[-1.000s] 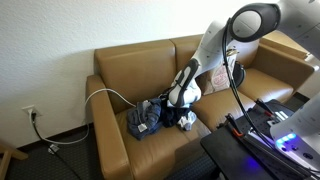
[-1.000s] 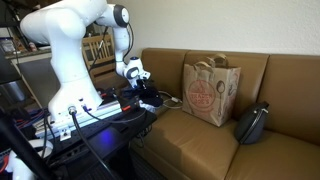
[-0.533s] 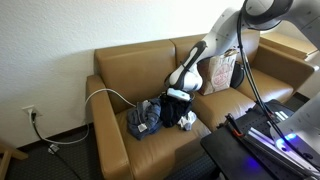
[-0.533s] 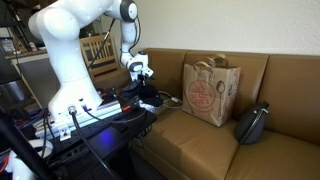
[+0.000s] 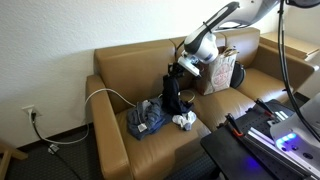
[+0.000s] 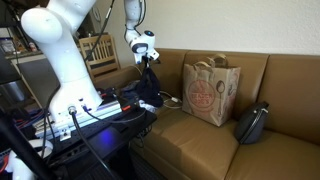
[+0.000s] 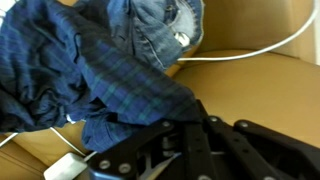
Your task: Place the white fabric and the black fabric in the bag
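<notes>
Our gripper (image 5: 181, 68), clamped tight on the black fabric (image 5: 172, 96) at frame centre, dangled it above the sofa (image 5: 120, 70); next, we judged, rightward over the bag (image 5: 222, 68).

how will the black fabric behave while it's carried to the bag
Likely floppy: the black fabric hangs in a long limp drape below the shut end effector. Probably light, since one pinch at its top holds it. Its trailing end may well catch on the rim of the bag.
</notes>
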Robot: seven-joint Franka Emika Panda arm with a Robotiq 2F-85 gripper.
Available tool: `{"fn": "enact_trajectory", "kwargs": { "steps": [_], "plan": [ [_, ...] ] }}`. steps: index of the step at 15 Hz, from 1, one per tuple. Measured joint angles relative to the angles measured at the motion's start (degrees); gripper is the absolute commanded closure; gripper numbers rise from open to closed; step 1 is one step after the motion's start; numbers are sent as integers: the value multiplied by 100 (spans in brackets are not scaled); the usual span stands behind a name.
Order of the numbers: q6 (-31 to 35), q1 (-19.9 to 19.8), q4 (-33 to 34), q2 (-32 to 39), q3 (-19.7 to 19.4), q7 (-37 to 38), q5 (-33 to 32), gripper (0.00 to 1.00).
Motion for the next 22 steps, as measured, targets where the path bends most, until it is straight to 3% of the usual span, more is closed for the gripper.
{"fn": "enact_trajectory", "kwargs": {
  "steps": [6, 8, 10, 12, 15, 22],
  "plan": [
    [1225, -2520, -747, -473, 2609, -212, -102, 98],
    [1450, -3173, -1005, -679, 3227, -92, -263, 98],
    [1460, -3406, -1158, -872, 3396, -38, -272, 100],
    [1501, -3385, -1171, -894, 3375, 90, -384, 100],
    [2127, -3474, -1135, -947, 3420, 287, -607, 100],
    [2070, -5056, -488, -1999, 4372, 1037, -685, 100]
  ]
}}
